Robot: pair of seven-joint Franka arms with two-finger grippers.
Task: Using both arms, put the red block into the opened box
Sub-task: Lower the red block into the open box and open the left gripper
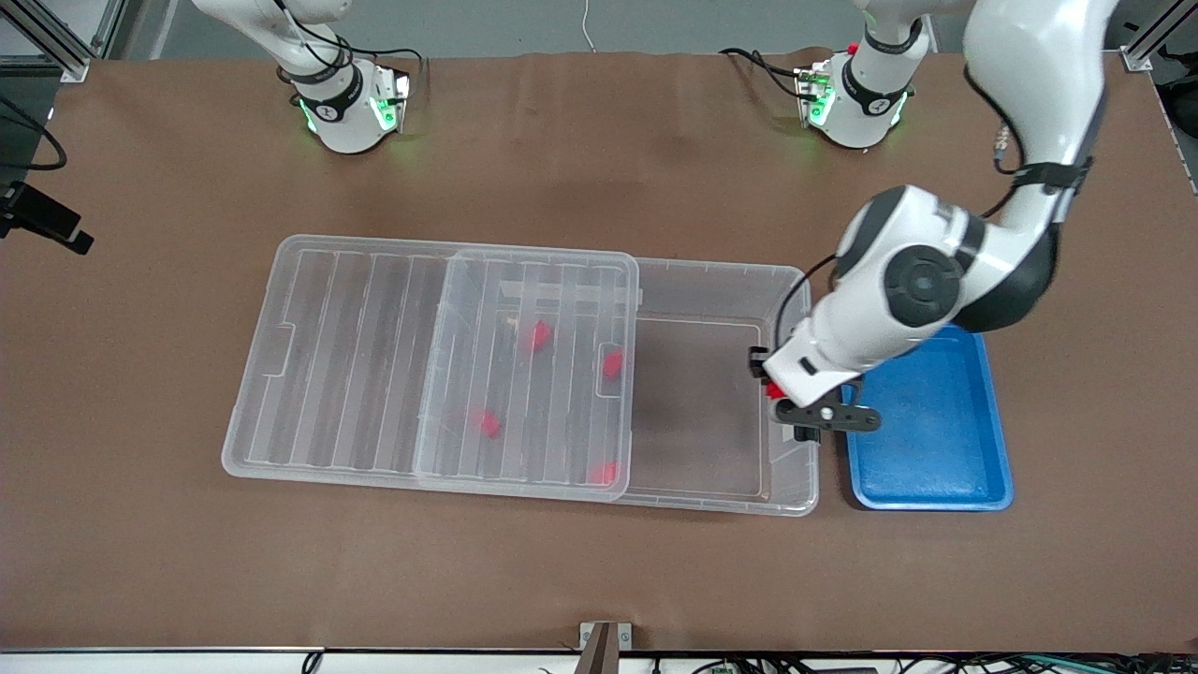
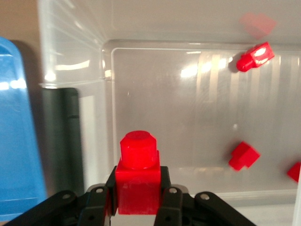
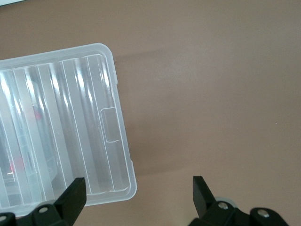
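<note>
My left gripper (image 2: 138, 200) is shut on a red block (image 2: 138, 176), held upright with its round stepped end up. In the front view this gripper (image 1: 781, 398) hangs over the rim of the clear box (image 1: 721, 270) at the left arm's end, with the block (image 1: 773, 389) just showing. The ribbed lid (image 1: 356, 346) is slid toward the right arm's end, so that part of the box stands uncovered. Several other red blocks (image 1: 540, 334) lie inside under the lid. My right gripper (image 3: 136, 197) is open over the lid's corner (image 3: 61, 127) and bare table.
A blue tray (image 1: 936, 431) lies beside the box at the left arm's end, under the left arm's wrist. A black latch (image 2: 59, 136) sits on the box's short end. Both arm bases (image 1: 342, 103) stand farthest from the front camera.
</note>
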